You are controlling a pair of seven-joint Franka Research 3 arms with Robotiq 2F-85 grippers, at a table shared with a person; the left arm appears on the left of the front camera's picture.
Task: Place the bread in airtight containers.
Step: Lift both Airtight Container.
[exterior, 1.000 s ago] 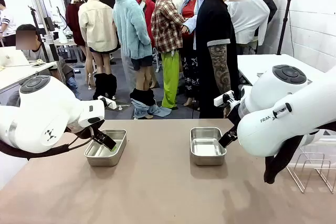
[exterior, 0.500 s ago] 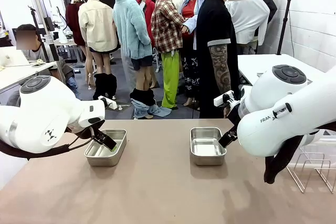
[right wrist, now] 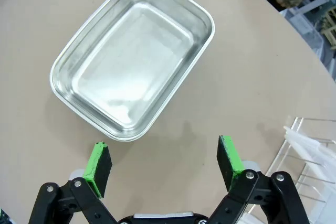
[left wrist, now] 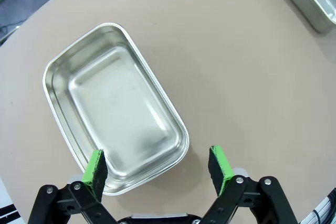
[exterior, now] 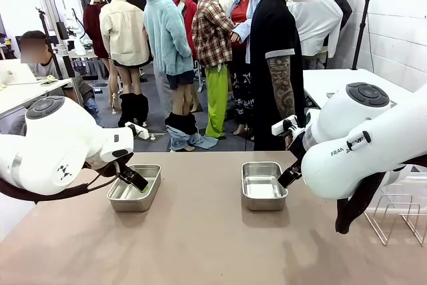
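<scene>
Counter point(exterior: 200, 245) of tan, from the left: a small shallow rectangular stainless-steel tin with rounded corners point(exterior: 135, 188), open-topped and bare inside, lies under the left gripper point(left wrist: 157, 165), whose fingers are spread wide with one green pad over its corner. Right of centre a second matching steel tin point(exterior: 262, 185) is likewise bare inside, with a person in a black T-shirt point(exterior: 273, 65) behind it. The right gripper point(right wrist: 164, 163) hangs just beside it, fingers wide and holding nothing, near a wire rack point(exterior: 397, 215) at the far right.

left tin point(exterior: 152, 179) on table point(exterior: 200, 238) | right tin point(exterior: 261, 185) apart | rack point(exterior: 397, 215) rightmost
</scene>
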